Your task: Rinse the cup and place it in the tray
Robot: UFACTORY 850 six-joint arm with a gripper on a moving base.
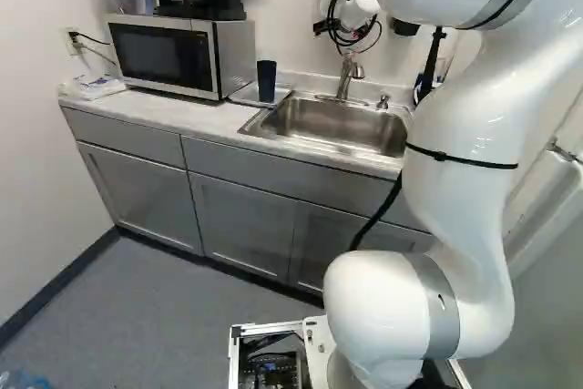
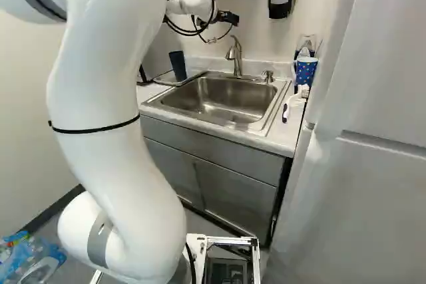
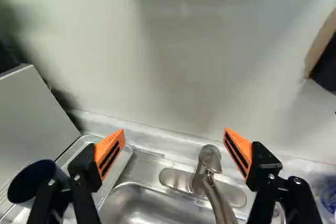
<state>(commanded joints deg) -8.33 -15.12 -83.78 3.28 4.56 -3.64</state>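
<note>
Pale counter (image 1: 173,112), brush (image 2: 288,106) only in right base view, claw (image 2: 228,18) spread wide, empty.

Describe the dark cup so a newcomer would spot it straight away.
Find the microwave on the counter. Between it and the sink lies a shallow metal tray with the cup on it. This cup is plain and dark, unlike the spotted blue cup on the sink's other side.

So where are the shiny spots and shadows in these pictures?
Left base view: soft bright glints on the arm's glossy white shell; right base view: pale gleams inside the metal sink; wrist view: shine on the faucet, and broad, soft-edged shadows across the wall behind it.
</note>
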